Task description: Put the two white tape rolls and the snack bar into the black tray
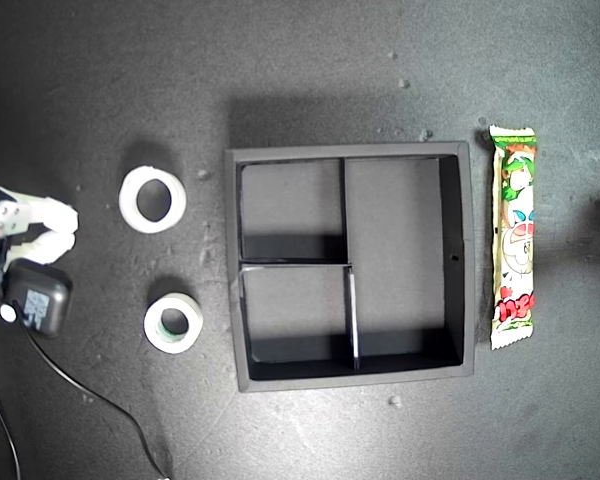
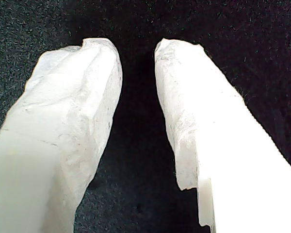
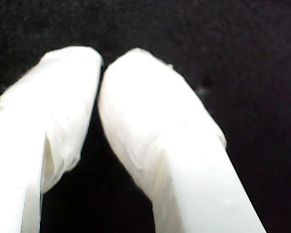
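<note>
Exterior view: black tray (image 1: 458,255) seen unfilled | tape rolls (image 1: 152,199) (image 1: 173,322) and snack bar (image 1: 513,237) laid on counter, none between fingers | first gripper (image 2: 136,53) fingers parted, unloaded | second gripper (image 3: 101,63) fingers pressed together, nothing held.

Tape rolls (image 1: 152,199) exterior view's left of tray (image 1: 459,262), snack bar (image 1: 513,237) right.

Open mat around black tray (image 1: 458,260), unobstructed.

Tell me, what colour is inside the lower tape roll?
Greenish, on the lower tape roll; the exterior view shows it best.
</note>
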`<state>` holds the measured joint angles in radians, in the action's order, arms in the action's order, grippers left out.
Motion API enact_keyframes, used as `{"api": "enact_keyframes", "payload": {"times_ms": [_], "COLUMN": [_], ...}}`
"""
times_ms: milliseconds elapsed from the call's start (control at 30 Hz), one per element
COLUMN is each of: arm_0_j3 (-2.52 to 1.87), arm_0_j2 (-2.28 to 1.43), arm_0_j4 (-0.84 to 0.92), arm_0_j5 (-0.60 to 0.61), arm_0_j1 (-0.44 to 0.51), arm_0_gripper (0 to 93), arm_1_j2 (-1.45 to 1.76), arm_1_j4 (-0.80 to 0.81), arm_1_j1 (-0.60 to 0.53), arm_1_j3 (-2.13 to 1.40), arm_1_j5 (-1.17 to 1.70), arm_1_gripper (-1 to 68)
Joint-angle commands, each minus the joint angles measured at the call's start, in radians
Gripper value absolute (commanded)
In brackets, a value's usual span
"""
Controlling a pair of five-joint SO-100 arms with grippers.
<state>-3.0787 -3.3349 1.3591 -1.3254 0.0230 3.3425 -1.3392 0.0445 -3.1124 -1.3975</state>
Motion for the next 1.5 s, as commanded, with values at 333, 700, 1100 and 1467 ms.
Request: {"api": "enact_keyframes", "payload": {"times_ms": [333,700,1100,1467], "arm_0_j3": [-0.060,-0.060,-0.060,-0.060], "arm_0_j2": [-0.052,-0.052,-0.052,-0.052], "arm_0_j4": [0.037,0.037,0.034,0.018], "arm_0_j5": [-0.003,-0.003,-0.262,-0.430], "arm_0_j1": [0.014,0.014,-0.086,-0.069], "arm_0_gripper": [13.8,13.8,14.0,21.0], "arm_1_j2": [0.006,0.006,0.006,0.006], "arm_1_j4": [-0.002,-0.002,-0.002,-0.002], "arm_1_j1": [-0.005,-0.005,0.097,0.081], "arm_1_j3": [-0.011,-0.011,-0.011,-0.011], "arm_1_j5": [0.069,0.069,0.032,0.040], "arm_1_gripper": [14.1,14.1,13.9,6.6]}}
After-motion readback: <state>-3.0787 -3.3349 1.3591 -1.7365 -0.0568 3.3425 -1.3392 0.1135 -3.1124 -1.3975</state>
